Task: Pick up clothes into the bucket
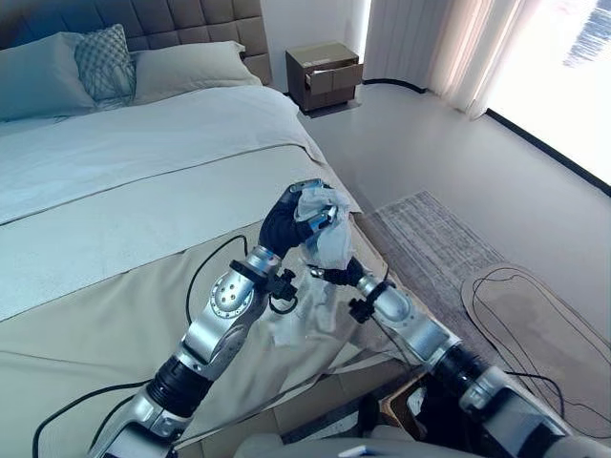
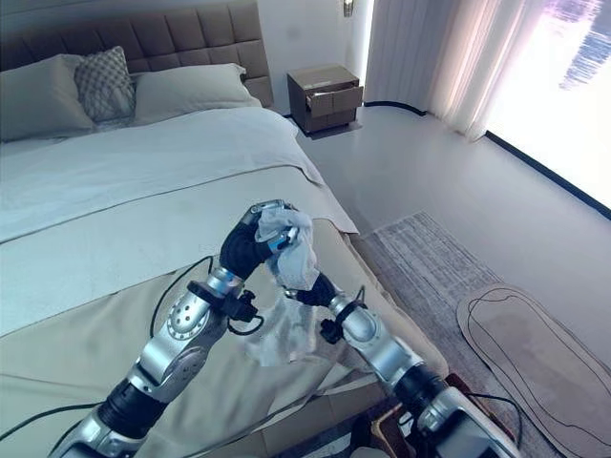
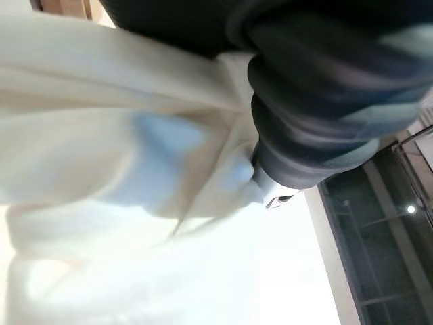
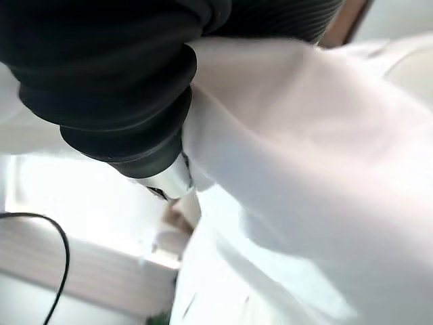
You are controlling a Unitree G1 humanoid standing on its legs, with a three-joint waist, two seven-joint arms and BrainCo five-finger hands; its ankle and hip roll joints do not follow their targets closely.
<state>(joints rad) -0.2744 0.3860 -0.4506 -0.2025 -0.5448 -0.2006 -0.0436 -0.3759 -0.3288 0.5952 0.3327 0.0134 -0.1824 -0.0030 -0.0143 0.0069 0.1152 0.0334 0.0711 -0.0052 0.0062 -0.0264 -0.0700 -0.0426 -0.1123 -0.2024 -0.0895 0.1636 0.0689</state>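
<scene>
Left eye view: left hand [image 1: 291, 216] fingers clamped on white garment [image 1: 325, 229], raised above bed [image 1: 115, 239] edge | right hand [image 1: 336, 275] at hanging part of cloth, finger state cannot tell | risk: hanging tail snags right arm; garment slips.

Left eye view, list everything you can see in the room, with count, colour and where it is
Garment: one, white, held up over the bed's foot corner, hanging down between the hands.
Bed: one, pale sheet and beige cover, left half of the view.
Pillows: three, two plain pale and one patterned, at the headboard.
Headboard: one, brown tufted, behind the pillows.
Nightstand: one, brown, drawer ajar, beside the bed's head.
Curtain: one, pale, by the window.
Rug: one, grey, on the floor beside the bed.
Left hand: fingers curled in the garment's top.
Right hand: at the hanging part of the cloth, fingers only partly visible, their state cannot tell.
</scene>
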